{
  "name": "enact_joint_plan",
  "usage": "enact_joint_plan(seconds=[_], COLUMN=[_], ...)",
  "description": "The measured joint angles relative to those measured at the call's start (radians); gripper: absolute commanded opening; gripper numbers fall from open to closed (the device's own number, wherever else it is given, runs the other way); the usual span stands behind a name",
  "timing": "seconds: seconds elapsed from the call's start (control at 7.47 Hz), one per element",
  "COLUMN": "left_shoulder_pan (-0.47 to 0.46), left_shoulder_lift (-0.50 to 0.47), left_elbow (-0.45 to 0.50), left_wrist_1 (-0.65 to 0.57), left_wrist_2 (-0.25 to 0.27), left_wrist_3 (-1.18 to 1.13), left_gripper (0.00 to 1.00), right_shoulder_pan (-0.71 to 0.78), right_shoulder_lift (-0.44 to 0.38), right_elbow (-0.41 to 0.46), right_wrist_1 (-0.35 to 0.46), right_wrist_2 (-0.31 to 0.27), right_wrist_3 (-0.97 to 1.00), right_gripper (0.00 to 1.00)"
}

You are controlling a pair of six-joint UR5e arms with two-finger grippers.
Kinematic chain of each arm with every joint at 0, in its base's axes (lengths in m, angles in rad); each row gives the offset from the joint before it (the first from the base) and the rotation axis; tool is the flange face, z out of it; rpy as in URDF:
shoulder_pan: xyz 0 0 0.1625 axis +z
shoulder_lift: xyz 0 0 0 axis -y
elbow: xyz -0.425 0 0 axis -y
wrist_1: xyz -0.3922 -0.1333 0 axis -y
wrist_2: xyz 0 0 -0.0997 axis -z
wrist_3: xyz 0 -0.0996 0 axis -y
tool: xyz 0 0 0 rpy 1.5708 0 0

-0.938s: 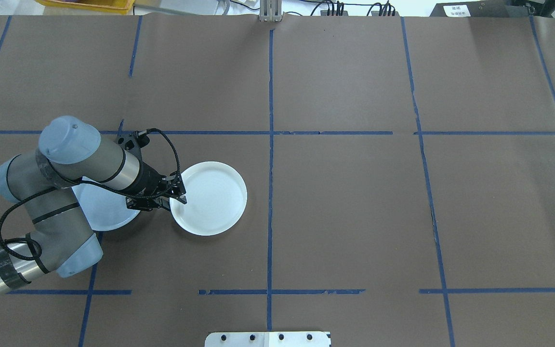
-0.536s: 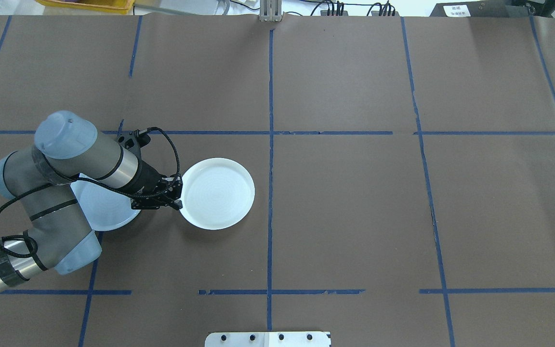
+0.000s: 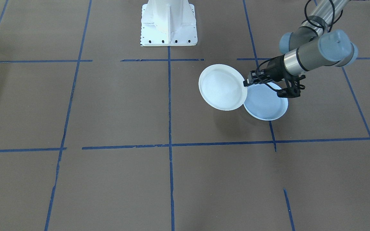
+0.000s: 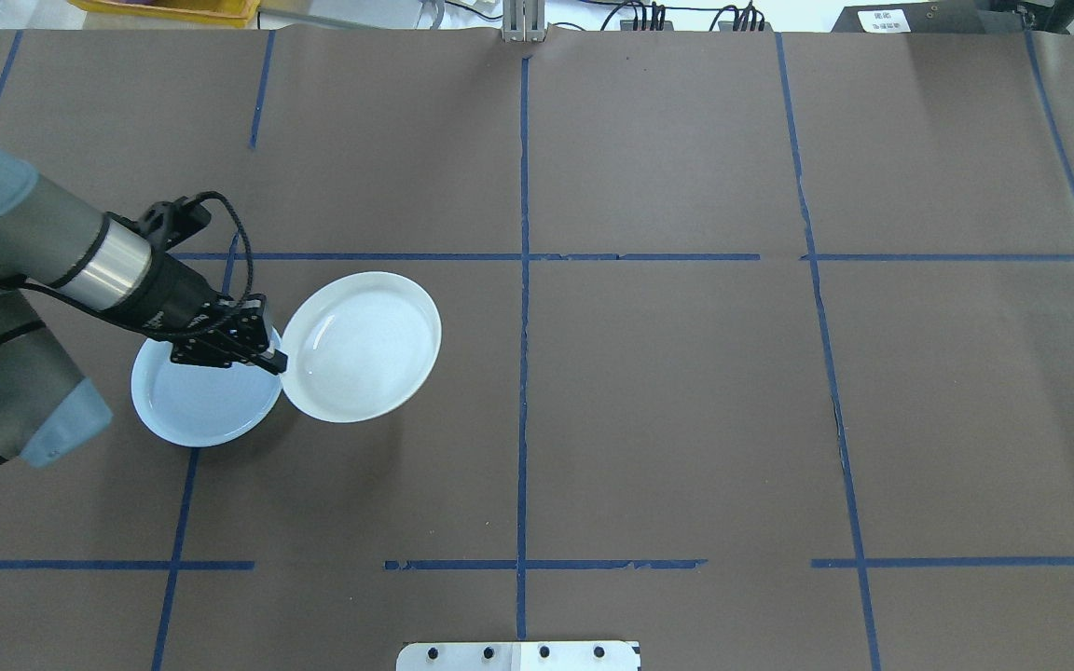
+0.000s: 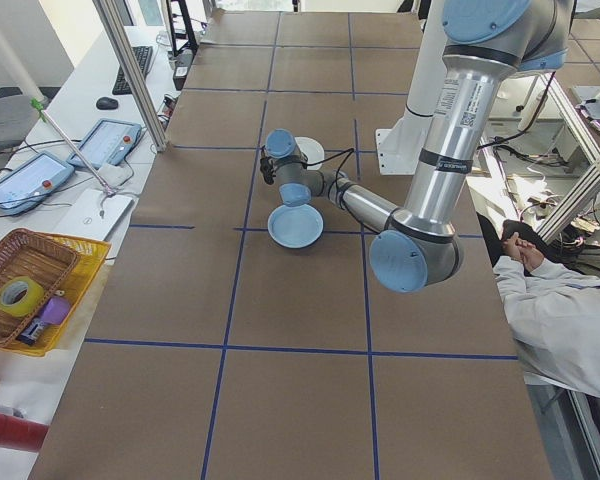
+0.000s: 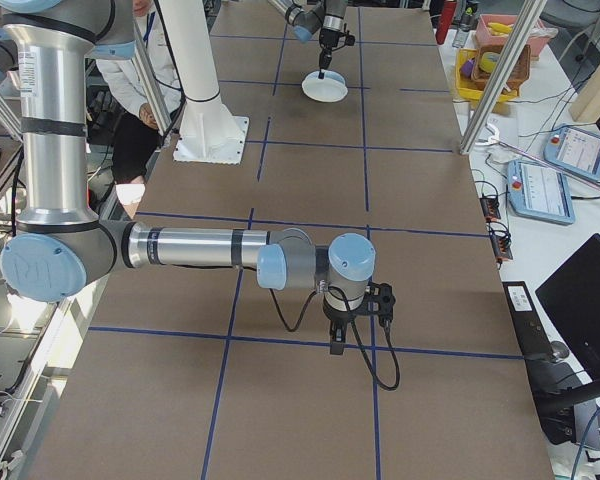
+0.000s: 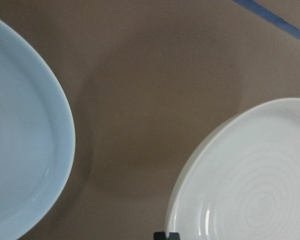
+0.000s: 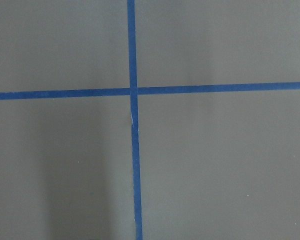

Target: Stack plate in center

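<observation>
While its jaws pinch the near rim, the left gripper grasps a round white plate with faint concentric rings — lifted off the brown paper-covered tabletop and tilted, its shadow on the paper beneath. Just beside it lies the round, shallow, smooth pale blue-grey plate with a raised rim, flat on the tabletop under the gripper's wrist; the white plate's edge overlaps it slightly in the overhead view. Reaching in from the left, the left arm stretches nearly level. Whether the right gripper is parted or closed — I cannot tell.
</observation>
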Motion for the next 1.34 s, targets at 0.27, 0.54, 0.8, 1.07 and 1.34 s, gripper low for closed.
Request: enact_joint_plan(seconds=[0.27, 0.54, 0.8, 1.07, 1.34], left_shoulder_pan=[-0.08, -0.108, -0.106, -0.105, -0.103], left_shoulder_lift=[0.116, 0.176, 0.17, 0.159, 0.154], left_elbow=[0.015, 0.067, 0.121, 0.139, 0.141], left_wrist_1=[-0.051, -0.058, -0.057, -0.053, -0.052], left_wrist_2=[-0.031, -0.018, 0.033, 0.047, 0.047], left_wrist_3=[0.18, 0.307, 0.328, 0.325, 0.324], left_gripper=[0.0, 0.0, 0.0, 0.01, 0.96], right_shoulder_pan=[0.0, 0.0, 0.0, 0.0, 0.0], right_shoulder_lift=[0.0, 0.0, 0.0, 0.0, 0.0], right_elbow=[0.0, 0.0, 0.0, 0.0, 0.0], right_wrist_1=[0.0, 0.0, 0.0, 0.0, 0.0], right_wrist_2=[0.0, 0.0, 0.0, 0.0, 0.0], right_wrist_3=[-0.001, -0.001, -0.001, -0.001, 0.0], right_gripper=[1.0, 1.0, 1.0, 1.0, 1.0])
